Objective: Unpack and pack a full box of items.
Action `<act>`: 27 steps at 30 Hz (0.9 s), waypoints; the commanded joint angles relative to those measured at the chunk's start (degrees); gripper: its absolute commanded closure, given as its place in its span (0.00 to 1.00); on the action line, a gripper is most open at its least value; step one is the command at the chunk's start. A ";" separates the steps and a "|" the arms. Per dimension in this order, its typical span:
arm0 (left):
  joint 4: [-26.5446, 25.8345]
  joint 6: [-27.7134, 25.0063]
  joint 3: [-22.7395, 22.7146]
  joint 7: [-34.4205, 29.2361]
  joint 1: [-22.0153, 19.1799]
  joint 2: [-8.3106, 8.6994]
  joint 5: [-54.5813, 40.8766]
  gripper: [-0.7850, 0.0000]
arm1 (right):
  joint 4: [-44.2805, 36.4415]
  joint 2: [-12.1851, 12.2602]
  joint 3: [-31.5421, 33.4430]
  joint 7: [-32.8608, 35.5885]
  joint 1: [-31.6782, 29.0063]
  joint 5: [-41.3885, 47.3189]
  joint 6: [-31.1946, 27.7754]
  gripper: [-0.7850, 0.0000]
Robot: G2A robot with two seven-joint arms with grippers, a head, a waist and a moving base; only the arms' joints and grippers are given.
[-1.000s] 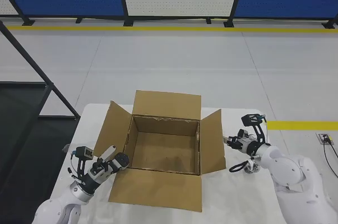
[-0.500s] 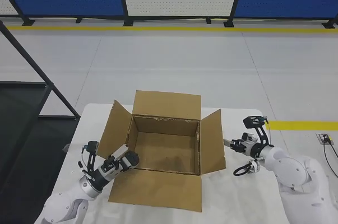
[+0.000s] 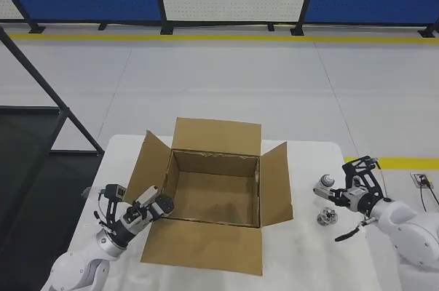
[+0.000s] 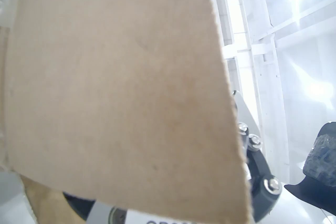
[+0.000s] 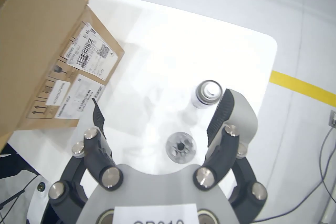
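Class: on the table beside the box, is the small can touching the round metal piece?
Apart. The right wrist view shows a strip of bare table between the small can and the round metal piece.

Left gripper (image 3: 151, 205): one finger concealed behind left flap (image 4: 118, 78) of box (image 3: 204, 247). Labels (image 5: 86, 51) on its right wall: print too small to tell.

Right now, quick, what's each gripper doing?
Left gripper: jaws open, one hidden behind the cardboard box flap.
Right gripper: jaws open, empty, near a small can and a round metal part.
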 commanded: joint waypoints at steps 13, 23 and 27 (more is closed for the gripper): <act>0.21 0.18 -0.11 0.21 0.05 0.01 -0.20 0.00 | 8.88 1.95 -0.42 0.81 -2.72 -11.26 -7.01 0.00; 0.48 0.11 0.24 0.61 0.24 -0.05 -0.18 0.00 | 13.15 2.51 -4.19 0.18 -1.29 -10.89 -10.49 0.00; 0.50 -0.25 0.24 0.73 0.62 -0.07 -0.30 0.00 | 13.68 2.65 -5.60 -0.28 -0.84 -11.08 -10.12 0.00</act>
